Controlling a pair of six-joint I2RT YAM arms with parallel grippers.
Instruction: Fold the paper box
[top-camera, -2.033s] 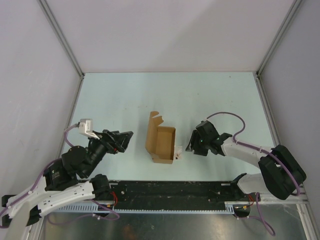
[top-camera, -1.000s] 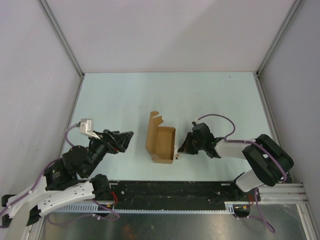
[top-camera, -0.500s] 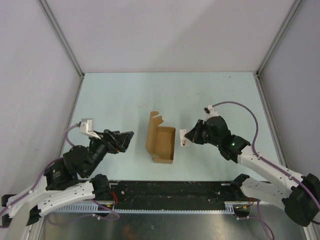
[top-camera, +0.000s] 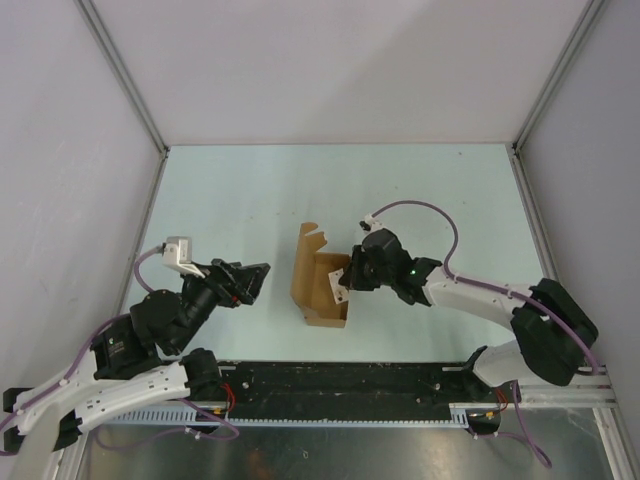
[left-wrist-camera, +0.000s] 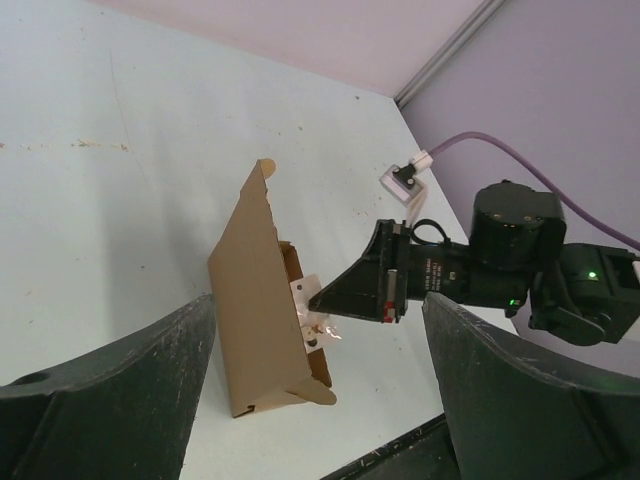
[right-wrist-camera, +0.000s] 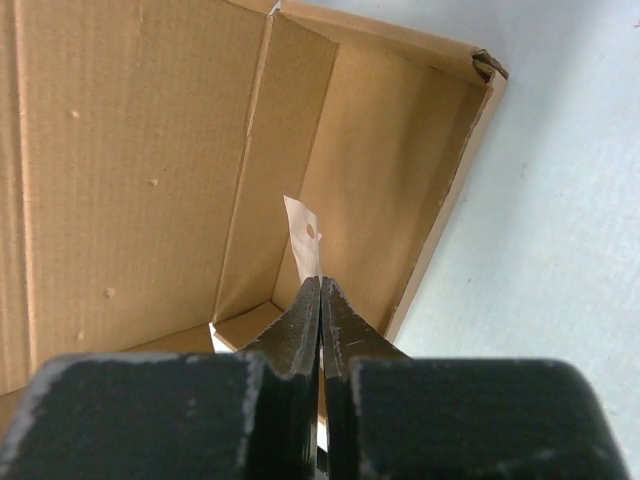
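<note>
The paper box (top-camera: 318, 290) is a brown carton lying open mid-table, its lid flap standing up on the left side. From the right, my right gripper (top-camera: 346, 279) reaches over the open tray, shut on a small silvery-white packet (top-camera: 338, 282). In the right wrist view the packet (right-wrist-camera: 304, 236) sticks out past the closed fingertips (right-wrist-camera: 306, 318), in front of the box's inner wall (right-wrist-camera: 150, 150). My left gripper (top-camera: 256, 276) hangs open left of the box, apart from it. The left wrist view shows the box's outer lid (left-wrist-camera: 255, 300) and the packet (left-wrist-camera: 308, 306) between its wide fingers (left-wrist-camera: 110, 400).
A black rail (top-camera: 330, 380) with both arm bases runs along the near edge. Grey walls enclose the pale table (top-camera: 340, 190) on three sides. A purple cable (top-camera: 420, 208) loops above my right wrist.
My right arm picked the packet up from the table beside the box, lifted it, and swung left, bringing it over the box's open tray. The left arm has stayed still.
</note>
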